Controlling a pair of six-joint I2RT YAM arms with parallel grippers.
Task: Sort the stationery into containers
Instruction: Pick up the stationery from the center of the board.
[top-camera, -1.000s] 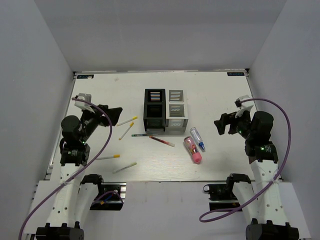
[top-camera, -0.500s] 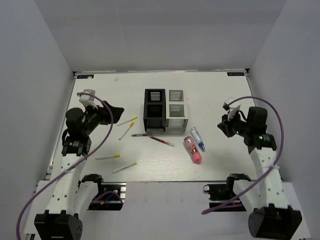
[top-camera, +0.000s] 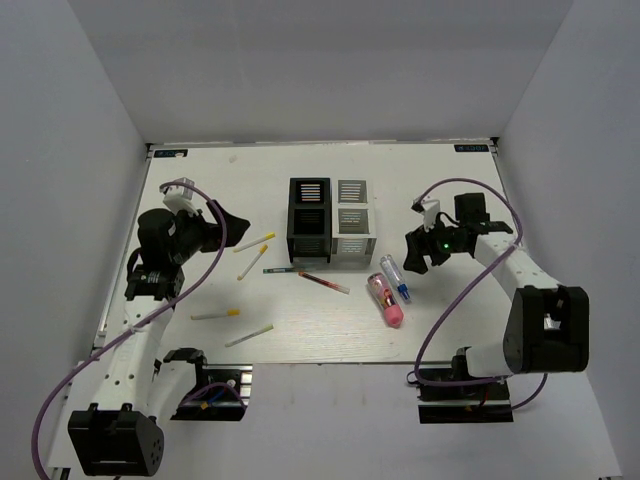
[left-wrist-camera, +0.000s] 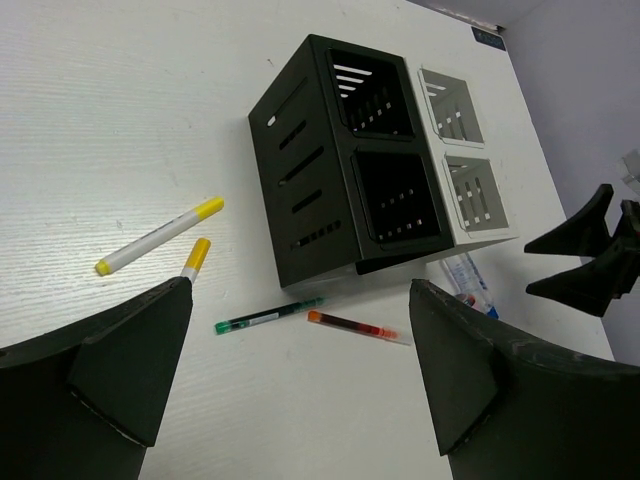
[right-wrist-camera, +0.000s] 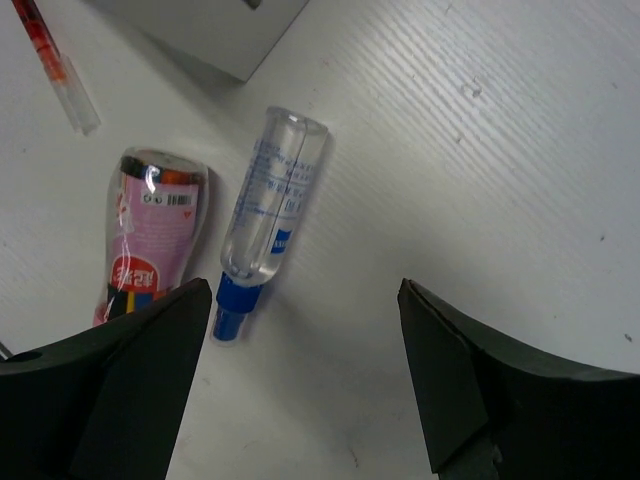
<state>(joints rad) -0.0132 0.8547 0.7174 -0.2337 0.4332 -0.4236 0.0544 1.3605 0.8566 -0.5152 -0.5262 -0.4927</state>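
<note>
- Hovering over the clear tube (right-wrist-camera: 268, 195), just right of the bins (left-wrist-camera: 300, 190), right hand (right-wrist-camera: 302, 290) spread wide, empty.
- Next: drop, pinch its middle.
- Left hand (left-wrist-camera: 300, 290) released too.

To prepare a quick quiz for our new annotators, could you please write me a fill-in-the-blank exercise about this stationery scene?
1. The block of bins has two black bins and two ___ ones.
2. The clear tube has a ___ cap.
3. Seen from above, ___ white sticks with yellow tips lie left of the bins.
4. The left pincer and the right pincer hold nothing, and both are ___.

Missing words: white; blue; four; open.
</note>
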